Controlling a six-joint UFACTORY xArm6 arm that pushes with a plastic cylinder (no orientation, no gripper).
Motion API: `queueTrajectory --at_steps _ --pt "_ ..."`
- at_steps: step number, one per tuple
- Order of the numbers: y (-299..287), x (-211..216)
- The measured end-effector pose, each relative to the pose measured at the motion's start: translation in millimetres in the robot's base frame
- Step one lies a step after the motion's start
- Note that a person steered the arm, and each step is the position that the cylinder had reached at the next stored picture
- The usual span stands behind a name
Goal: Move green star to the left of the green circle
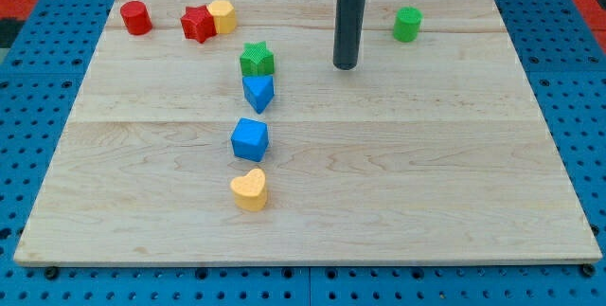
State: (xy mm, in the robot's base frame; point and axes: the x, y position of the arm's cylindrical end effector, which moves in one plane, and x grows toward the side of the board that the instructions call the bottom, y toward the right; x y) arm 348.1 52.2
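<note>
1. Green star [257, 59] sits in the upper middle of the wooden board [426, 183], a little toward the view's left of centre, and we see it touching the blue block [258, 91] just below it, whose lower end comes to a point.
2. Our rod stands upright to the view's right of the star, and my tip [345, 65] rests on the board at about the star's height in the view, near it but clearly apart, with bare wood between them.
3. We carry no jaws here: the arm ends in a plain dark rod, so nothing is spread, pressed together or pinching, and the tip touches no block.
4. Green circle [407, 24] stands toward the view's top right, beyond the tip, so the tip lies between the star and the circle, somewhat lower than the circle.
5. Below the pointed blue block we find a blue cube [250, 139], apart from it, and then a yellow heart [250, 189] nearest the view's bottom.
6. Along the view's top left we see a red cylinder [135, 18] by itself, and a red star [197, 24] touching a yellow block [222, 15] at its right.
</note>
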Motion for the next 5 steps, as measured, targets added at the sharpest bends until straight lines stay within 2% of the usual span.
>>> queueTrajectory --at_steps 3,4,5 --pt "-28.5 -1.5" --pt "-46.9 10.2" --pt "-104.8 12.4"
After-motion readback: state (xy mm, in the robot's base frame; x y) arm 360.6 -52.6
